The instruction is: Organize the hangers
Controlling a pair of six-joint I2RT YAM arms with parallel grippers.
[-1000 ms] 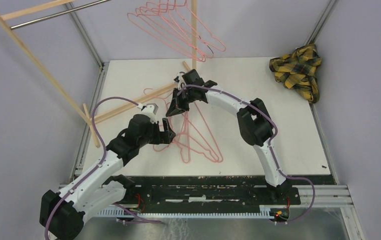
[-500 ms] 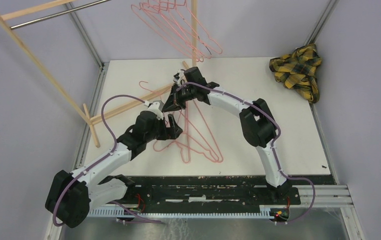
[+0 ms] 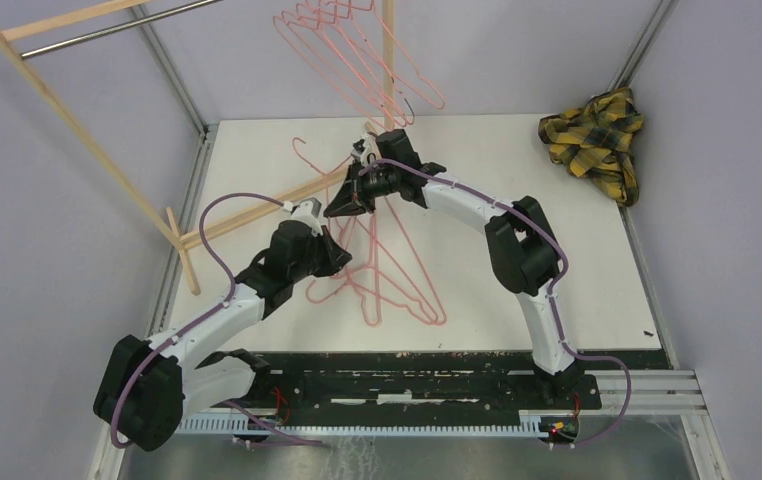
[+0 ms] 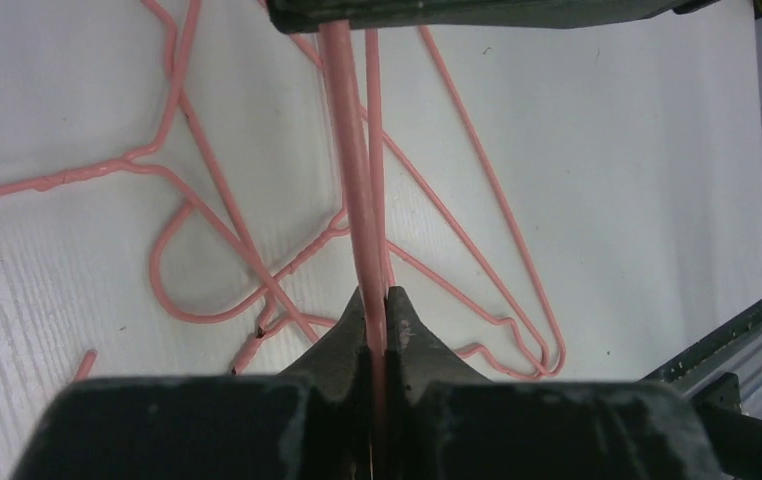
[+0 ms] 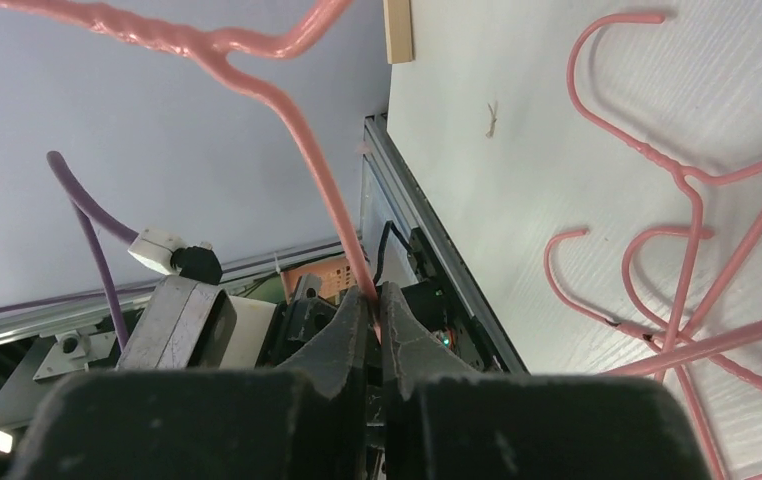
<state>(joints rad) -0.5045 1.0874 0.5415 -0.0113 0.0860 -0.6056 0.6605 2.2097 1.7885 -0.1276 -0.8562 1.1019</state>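
We judge the job partly done. On the rack [image 3: 87,153], by its far post, several hung hangers [image 3: 357,60] are in place. A heap of hangers [image 3: 397,285] lies on the surface [image 3: 597,270] in front of the rack, waiting. One lifted hanger [image 4: 354,170] hangs between heap and rack, with the left tool [image 4: 375,300] and right tool [image 5: 375,295] both pinched tight on its wire.
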